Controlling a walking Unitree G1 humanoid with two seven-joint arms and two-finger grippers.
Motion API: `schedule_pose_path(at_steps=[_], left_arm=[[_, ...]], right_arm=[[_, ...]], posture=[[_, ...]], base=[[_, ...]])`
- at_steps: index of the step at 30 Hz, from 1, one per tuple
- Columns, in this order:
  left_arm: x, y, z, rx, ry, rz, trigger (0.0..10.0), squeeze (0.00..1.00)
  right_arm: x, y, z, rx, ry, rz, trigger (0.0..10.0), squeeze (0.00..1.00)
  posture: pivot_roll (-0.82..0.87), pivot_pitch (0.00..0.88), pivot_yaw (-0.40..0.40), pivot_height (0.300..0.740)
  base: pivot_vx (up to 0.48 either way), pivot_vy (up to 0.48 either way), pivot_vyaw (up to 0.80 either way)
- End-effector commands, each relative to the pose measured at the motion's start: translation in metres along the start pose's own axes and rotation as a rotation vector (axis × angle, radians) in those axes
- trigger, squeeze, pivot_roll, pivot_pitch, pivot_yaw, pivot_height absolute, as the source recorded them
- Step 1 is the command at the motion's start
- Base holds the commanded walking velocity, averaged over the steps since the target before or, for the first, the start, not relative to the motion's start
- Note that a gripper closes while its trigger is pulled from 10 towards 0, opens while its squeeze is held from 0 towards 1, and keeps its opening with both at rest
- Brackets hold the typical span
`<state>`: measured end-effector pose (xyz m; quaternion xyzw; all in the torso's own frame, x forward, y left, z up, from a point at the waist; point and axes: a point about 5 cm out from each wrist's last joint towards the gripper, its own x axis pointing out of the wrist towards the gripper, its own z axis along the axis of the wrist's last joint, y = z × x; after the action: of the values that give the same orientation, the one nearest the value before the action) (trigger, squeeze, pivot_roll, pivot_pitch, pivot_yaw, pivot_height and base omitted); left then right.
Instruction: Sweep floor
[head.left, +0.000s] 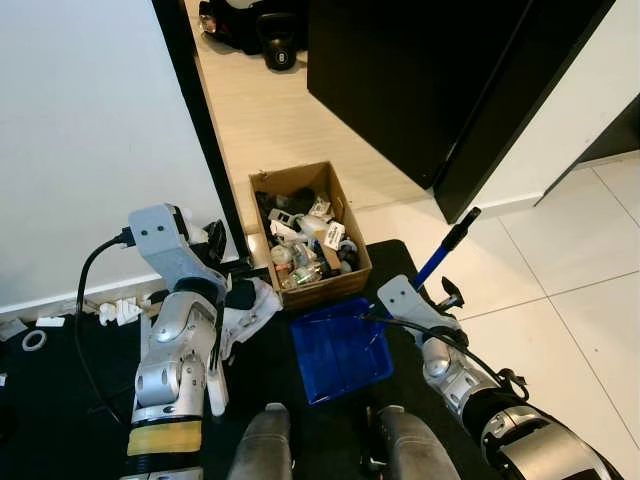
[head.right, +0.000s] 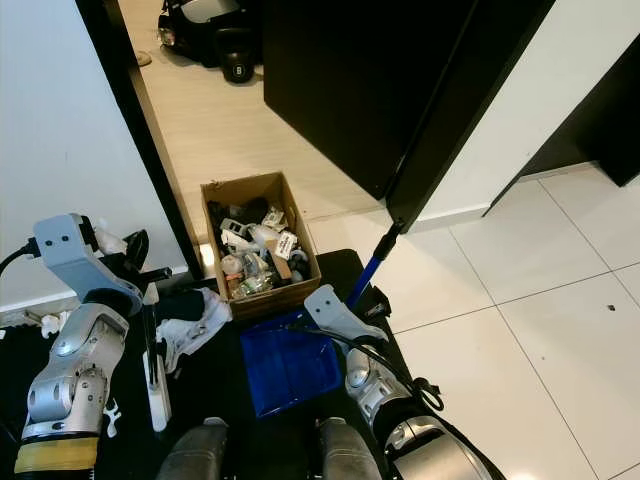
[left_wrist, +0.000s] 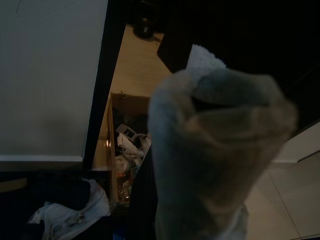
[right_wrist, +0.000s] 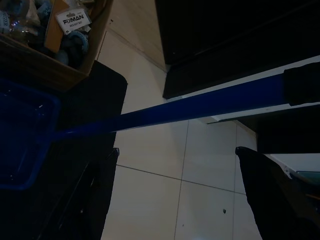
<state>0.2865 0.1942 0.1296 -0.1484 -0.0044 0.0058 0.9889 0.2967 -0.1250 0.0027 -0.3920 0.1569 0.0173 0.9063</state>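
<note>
A blue dustpan (head.left: 340, 350) lies on the black mat (head.left: 60, 400) just in front of my legs. Its blue handle (head.left: 440, 258) with a black grip slants up to the right. My right gripper (head.left: 443, 297) sits beside that handle, open; in the right wrist view the handle (right_wrist: 200, 102) crosses beyond its fingertips (right_wrist: 265, 175). My left arm is raised at the left, and its gripper (head.left: 222, 290) is shut on a crumpled whitish wad. The wad shows as a pale blur (left_wrist: 215, 150) close to the left wrist camera and hides the fingers.
A cardboard box (head.left: 352, 225) of jumbled clutter stands just past the dustpan. A white cloth (head.left: 250, 310) lies left of the box by the black door frame (head.left: 200, 120). A kettlebell (head.left: 280, 50) sits far down the wooden floor. Pale tiles (head.left: 560, 280) spread to the right.
</note>
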Motion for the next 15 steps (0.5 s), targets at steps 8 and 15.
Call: schedule_pose_path(at_steps=[8, 15], left_arm=[[-0.0024, -0.0009, 0.0019, 0.003, -0.015, 0.005, 10.0, 0.0], [-0.0027, -0.0016, 0.002, 0.001, -0.017, 0.007, 10.0, 0.0]], right_arm=[[-0.0031, 0.0014, -0.0107, -0.008, 0.033, 0.013, 10.0, 0.0], [-0.0027, 0.0008, -0.0105, -0.008, 0.033, 0.012, 10.0, 0.0]], posture=[[0.1, 0.187, -0.063, 0.74], [0.11, 0.189, -0.071, 0.74]], base=[[0.0, 0.0, 0.0], [0.0, 0.0, 0.0]])
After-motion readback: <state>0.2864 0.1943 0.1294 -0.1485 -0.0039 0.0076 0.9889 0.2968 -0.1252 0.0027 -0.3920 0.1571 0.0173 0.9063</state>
